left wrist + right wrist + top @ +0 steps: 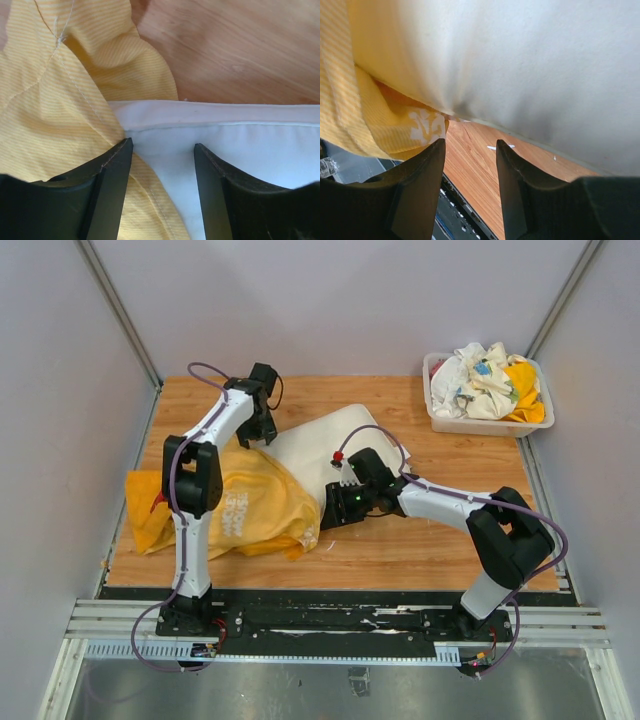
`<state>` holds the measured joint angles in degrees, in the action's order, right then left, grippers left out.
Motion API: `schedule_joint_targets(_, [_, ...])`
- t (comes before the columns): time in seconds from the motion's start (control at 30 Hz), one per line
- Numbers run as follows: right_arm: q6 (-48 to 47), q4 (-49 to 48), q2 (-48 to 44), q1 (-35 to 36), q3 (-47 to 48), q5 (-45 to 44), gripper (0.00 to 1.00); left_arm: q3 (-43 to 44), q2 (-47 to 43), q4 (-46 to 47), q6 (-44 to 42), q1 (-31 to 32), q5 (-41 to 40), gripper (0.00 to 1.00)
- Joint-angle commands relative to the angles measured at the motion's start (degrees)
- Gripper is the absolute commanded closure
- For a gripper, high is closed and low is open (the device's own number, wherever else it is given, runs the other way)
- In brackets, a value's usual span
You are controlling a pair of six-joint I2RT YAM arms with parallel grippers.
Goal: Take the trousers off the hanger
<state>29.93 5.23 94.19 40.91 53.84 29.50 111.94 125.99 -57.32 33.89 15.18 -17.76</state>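
The yellow trousers (pixel 235 505) lie crumpled on the left of the wooden table (pixel 420 540), overlapping a white fabric (pixel 320 440). A small red piece (pixel 157 502) pokes out at their left edge; I cannot make out the hanger otherwise. My left gripper (pixel 262 430) is open, its jaws straddling the seam where yellow cloth (pixel 50 100) meets white fabric (pixel 250 145); the gripper (pixel 162 150) holds nothing. My right gripper (pixel 328 515) is open and empty at the trousers' right edge. In the right wrist view the gripper (pixel 470 147) sits under white fabric (pixel 520 60), beside yellow cloth (pixel 380 120).
A white plastic bin (pixel 440 422) with a pile of mixed clothes (pixel 490 380) stands at the back right corner. Grey walls close in the table on the left, back and right. The black rail (pixel 330 620) runs along the near edge.
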Motion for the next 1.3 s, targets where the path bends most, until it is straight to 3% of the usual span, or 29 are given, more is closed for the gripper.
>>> schedule_joint_targets(0.0, [-0.84, 1.03, 0.8, 0.1, 1.15, 0.25, 0.54, -3.44, -4.71, -3.28, -1.86, -0.22, -4.19, 0.43])
schedule_joint_targets(0.1, [-0.84, 1.01, 0.77, 0.14, 1.19, 0.12, 0.54, -7.17, -7.92, -2.79, -1.69, -0.22, -5.65, 0.47])
schedule_joint_targets(0.23, [-0.57, 0.64, 0.89, 0.09, 0.76, 0.05, 0.54, -8.61, -12.01, -2.57, -1.87, -0.24, -7.99, 0.44])
schedule_joint_targets(0.5, [-0.19, 0.04, 1.49, 0.08, 0.89, 0.65, 0.54, -9.51, -12.86, -3.65, -1.77, -0.24, -10.21, 0.43])
schedule_joint_targets(0.93, [0.07, 0.31, -0.1, 0.14, -0.43, -0.01, 0.55, -7.99, -7.08, -0.08, -1.03, -0.51, -5.93, 0.36])
schedule_joint_targets(0.97, [0.04, 0.31, -0.2, 0.13, -0.48, -0.09, 0.55, -8.49, -6.94, 0.66, -1.14, -0.5, -4.74, 0.39])
schedule_joint_targets(1.1, [-0.1, 0.87, -0.55, 0.12, -0.33, -0.5, 0.55, -11.51, -6.67, 1.91, -0.59, -0.5, -3.07, 0.79])
schedule_joint_targets(1.27, [-0.84, 2.5, -1.91, 0.09, -0.28, -1.96, 0.55, -12.31, -8.95, 1.67, -0.98, -0.51, -4.91, 0.99])
